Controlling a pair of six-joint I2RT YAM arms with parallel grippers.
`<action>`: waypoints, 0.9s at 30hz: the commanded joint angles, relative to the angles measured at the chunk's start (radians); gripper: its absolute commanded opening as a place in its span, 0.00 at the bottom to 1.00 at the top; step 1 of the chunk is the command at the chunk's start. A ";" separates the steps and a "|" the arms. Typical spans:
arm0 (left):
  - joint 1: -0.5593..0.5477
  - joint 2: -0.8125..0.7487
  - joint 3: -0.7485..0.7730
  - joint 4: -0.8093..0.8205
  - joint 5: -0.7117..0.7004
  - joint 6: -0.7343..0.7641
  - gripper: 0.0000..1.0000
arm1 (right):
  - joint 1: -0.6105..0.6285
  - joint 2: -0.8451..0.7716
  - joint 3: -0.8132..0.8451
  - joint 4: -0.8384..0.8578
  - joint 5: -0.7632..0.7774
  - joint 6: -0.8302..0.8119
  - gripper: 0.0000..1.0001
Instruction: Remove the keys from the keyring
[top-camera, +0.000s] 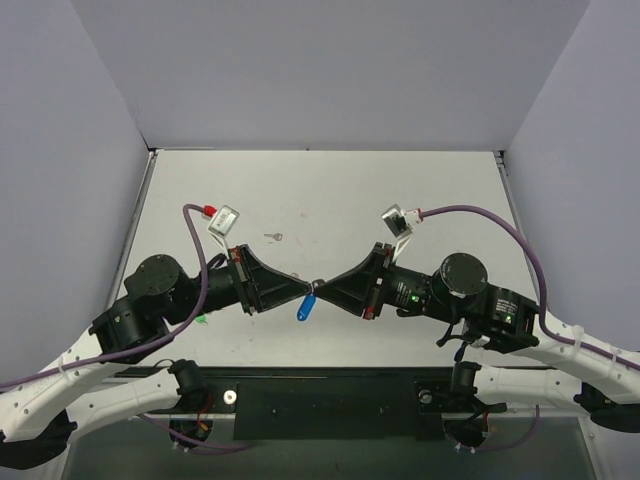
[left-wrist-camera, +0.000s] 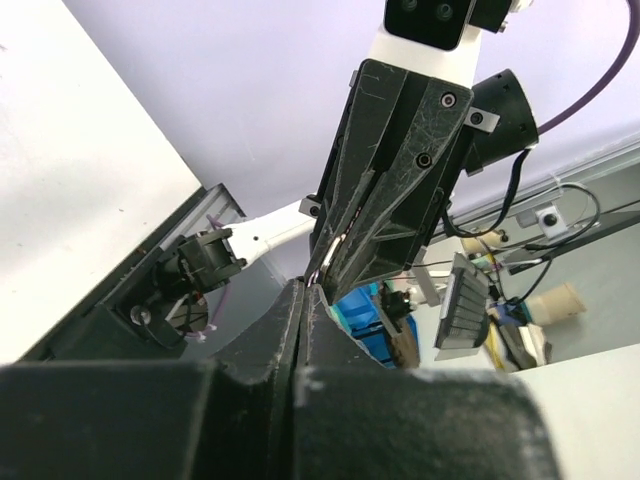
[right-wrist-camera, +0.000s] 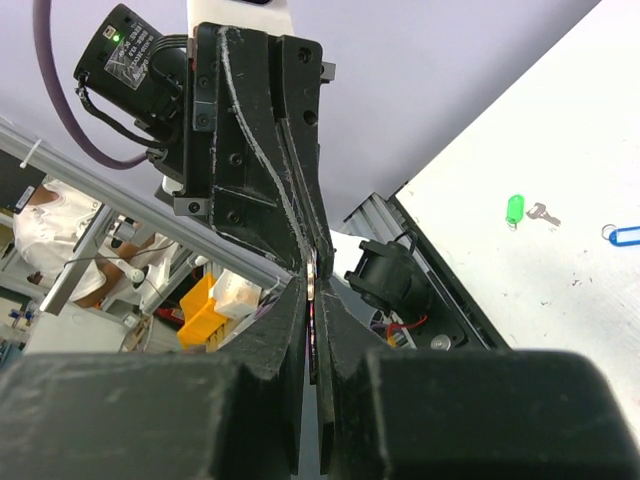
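Keyring (top-camera: 305, 307) is pinched at its thin ring by left end effector (top-camera: 302, 287) and right end effector (top-camera: 321, 288), both clamped on it. If pulled unevenly, the ring could be slipped and dropped.

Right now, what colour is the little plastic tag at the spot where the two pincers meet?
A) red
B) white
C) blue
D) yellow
C: seen from above, a blue tag sits right at the point where the left pincer and the right pincer come tip to tip, both closed.
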 joint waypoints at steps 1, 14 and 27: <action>-0.004 -0.023 0.039 -0.010 -0.073 0.034 0.16 | 0.000 -0.011 -0.008 0.059 0.009 -0.006 0.00; -0.004 -0.055 0.148 -0.193 -0.117 0.181 0.75 | 0.000 -0.005 0.018 0.044 -0.097 -0.009 0.00; -0.004 0.049 0.307 -0.310 0.115 0.356 0.66 | 0.000 -0.011 0.050 0.008 -0.290 -0.003 0.00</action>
